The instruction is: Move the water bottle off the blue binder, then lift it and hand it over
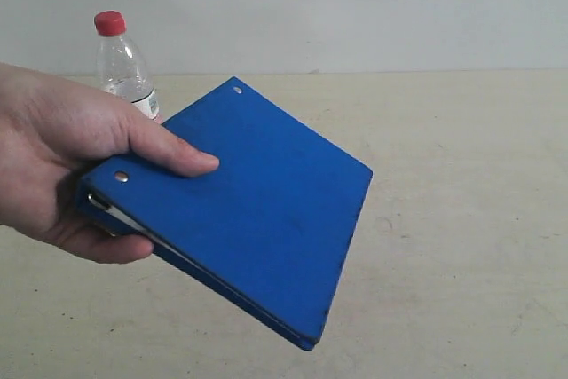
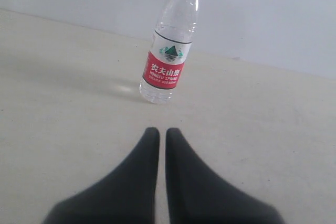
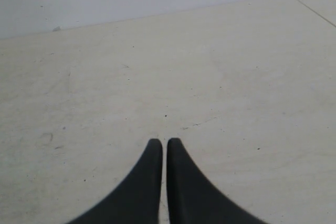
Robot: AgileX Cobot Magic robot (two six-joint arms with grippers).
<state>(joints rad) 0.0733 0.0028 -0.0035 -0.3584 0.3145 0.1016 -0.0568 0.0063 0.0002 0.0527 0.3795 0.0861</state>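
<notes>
Water bottle (image 2: pixel 167 51): upright on bench (image 2: pixel 63 108), clear of blue binder (image 1: pixel 266 210), straight ahead of left claw (image 2: pixel 158 132), not touching. Right claw (image 3: pixel 164 142) faces bench only. Both claws narrow, empty.

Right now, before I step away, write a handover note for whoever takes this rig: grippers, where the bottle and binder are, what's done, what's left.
Left gripper: shut, empty, pointed at the bottle, short of it.
Right gripper: shut, empty, over bare table.
The small clear plastic water bottle with a red cap stands upright on the beige table, off the binder.
The thin bright blue ring binder is held tilted above the table by a person's hand at its riveted edge.
Done: bottle off binder; binder is in the person's hand.
Left: probably nothing; confirm the handover counts.
</notes>
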